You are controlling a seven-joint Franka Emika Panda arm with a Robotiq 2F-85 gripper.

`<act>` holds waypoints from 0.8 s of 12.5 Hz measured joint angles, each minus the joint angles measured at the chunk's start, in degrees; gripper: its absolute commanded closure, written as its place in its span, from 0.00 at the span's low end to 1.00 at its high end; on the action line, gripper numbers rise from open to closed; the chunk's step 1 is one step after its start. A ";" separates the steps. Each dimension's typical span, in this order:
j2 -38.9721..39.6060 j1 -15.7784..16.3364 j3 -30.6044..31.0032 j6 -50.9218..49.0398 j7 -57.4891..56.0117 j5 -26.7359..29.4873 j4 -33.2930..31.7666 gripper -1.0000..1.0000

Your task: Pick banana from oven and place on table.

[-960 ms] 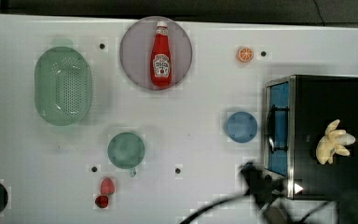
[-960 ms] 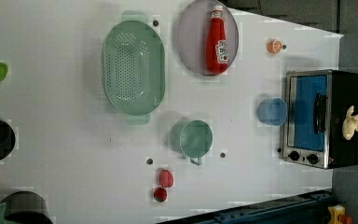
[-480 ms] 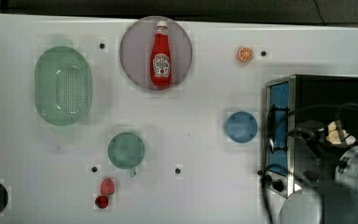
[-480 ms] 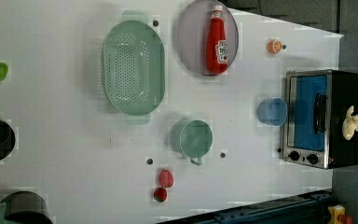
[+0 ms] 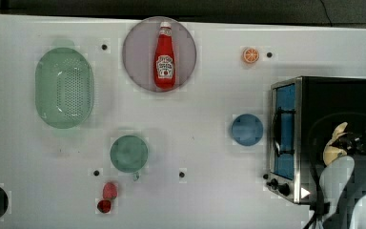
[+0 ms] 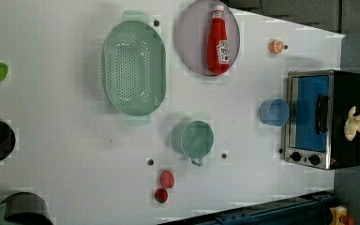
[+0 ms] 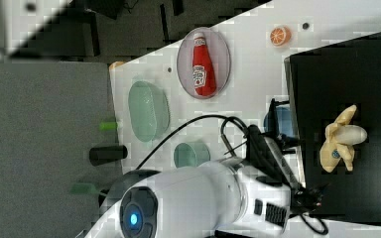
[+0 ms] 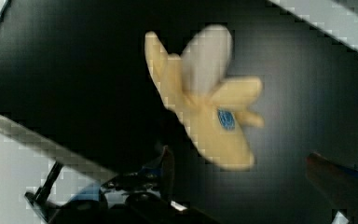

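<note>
We see the gripper [image 8: 247, 177] with its jaws spread wide and nothing between them, hanging over the banana [image 8: 209, 116] without touching it. The banana [image 7: 342, 139] lies on the black top of the oven [image 5: 336, 102], peel strips splayed. The white arm [image 7: 203, 198] reaches in over the oven. On the table [image 5: 205, 200] beside the oven's glass door sits a blue cup [image 5: 247, 129].

Beyond the far edge of the large white flat table [image 5: 209, 119], the top view shows a dark strip of floor [image 5: 248, 9]. In the right view, a grey flat panel [image 7: 39, 129] stands beside dark floor [image 7: 129, 25]. The light is even and soft.
</note>
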 measured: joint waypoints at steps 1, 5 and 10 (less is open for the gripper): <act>1.08 0.23 -0.34 1.57 -1.38 0.40 0.11 0.00; 9.10 1.05 -2.43 8.48 -5.20 5.37 1.45 0.00; 12.66 1.12 -1.40 11.53 -5.34 4.53 0.11 0.53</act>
